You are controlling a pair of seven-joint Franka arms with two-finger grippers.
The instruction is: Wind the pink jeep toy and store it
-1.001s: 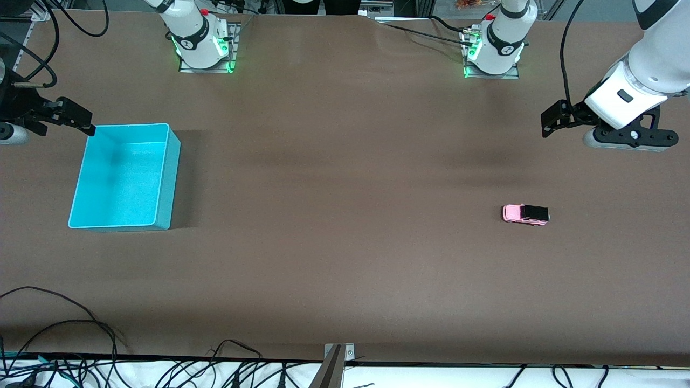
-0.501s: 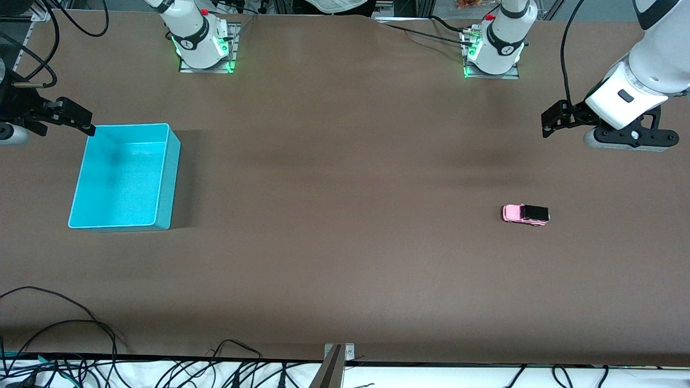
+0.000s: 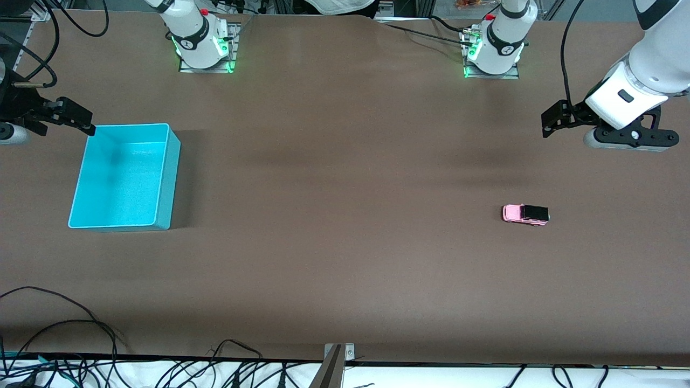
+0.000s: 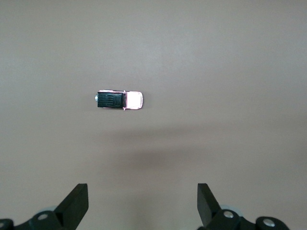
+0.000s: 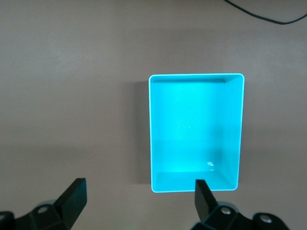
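Note:
The pink jeep toy (image 3: 525,214) stands on the brown table toward the left arm's end, small, light pink with a black rear top. It also shows in the left wrist view as the jeep (image 4: 120,99), well ahead of the fingers. My left gripper (image 3: 551,123) hangs open and empty over bare table, apart from the jeep; in its own view the left gripper (image 4: 142,194) has nothing between its jaws. My right gripper (image 3: 81,121) hovers open and empty by a corner of the turquoise bin (image 3: 121,178). The right gripper (image 5: 140,189) looks down on the empty bin (image 5: 192,124).
The two arm bases (image 3: 202,43) (image 3: 493,48) stand along the table edge farthest from the front camera. Loose black cables (image 3: 64,334) and a metal bracket (image 3: 337,355) lie at the edge nearest the camera. A wide stretch of brown table separates jeep and bin.

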